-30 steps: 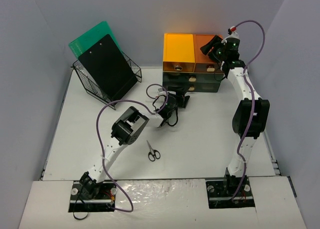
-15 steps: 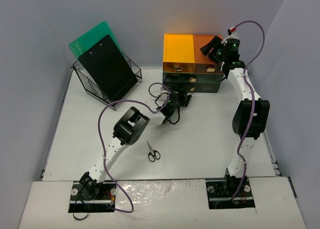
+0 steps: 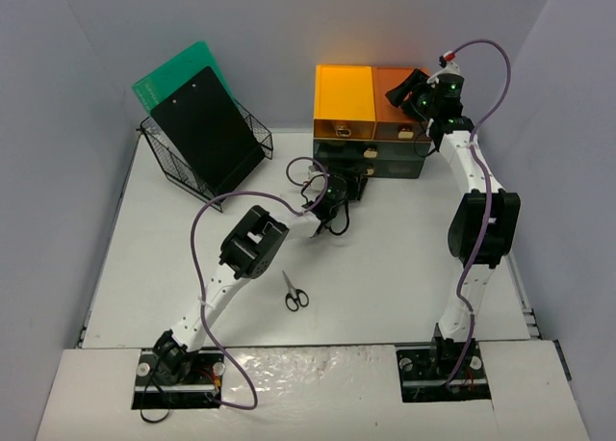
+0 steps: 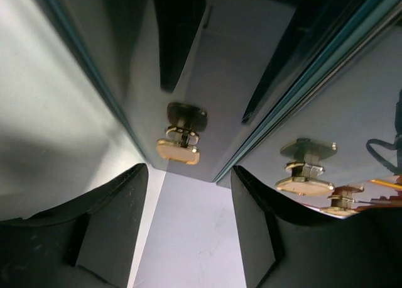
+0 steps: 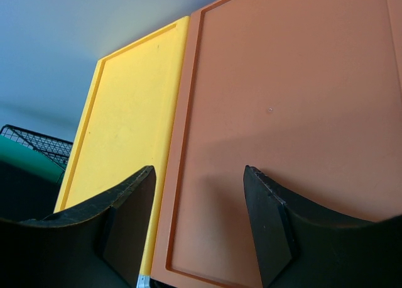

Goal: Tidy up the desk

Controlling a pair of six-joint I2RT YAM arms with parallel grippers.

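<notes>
Since the earlier frame the left arm has reached further toward the upper middle of the overhead view, and its left fingers [image 3: 337, 194] now sit just in front of the dark lower drawers of the drawer unit [image 3: 371, 157]. In the left wrist view these fingers [image 4: 107, 219] are spread, with a small brass knob [image 4: 178, 151] centred in the gap just ahead of the tips and not yet touched. That lineup suggests the arm is squaring up to pinch the knob and pull the drawer out, probably to stow something. A second knob [image 4: 304, 175] shows at the right of that view, so the aim has to stay on the nearer one.

The right fingers [image 3: 408, 87] hover over the top of the unit at the upper right. Their wrist view shows them [image 5: 125, 212] spread with nothing between them, above the seam where the yellow lid [image 5: 125, 112] meets the orange lid [image 5: 289, 124]. They seem parked there to steady the unit or simply to wait.

The white surface [image 3: 404, 268] fills the middle of the overhead view. A pair of scissors [image 3: 295, 295] lies loose on it at lower centre, a likely item to tidy. The wire basket [image 3: 252, 138] at upper left holds a black clipboard [image 3: 202, 128] and a green folder [image 3: 183, 67], both leaning back.
</notes>
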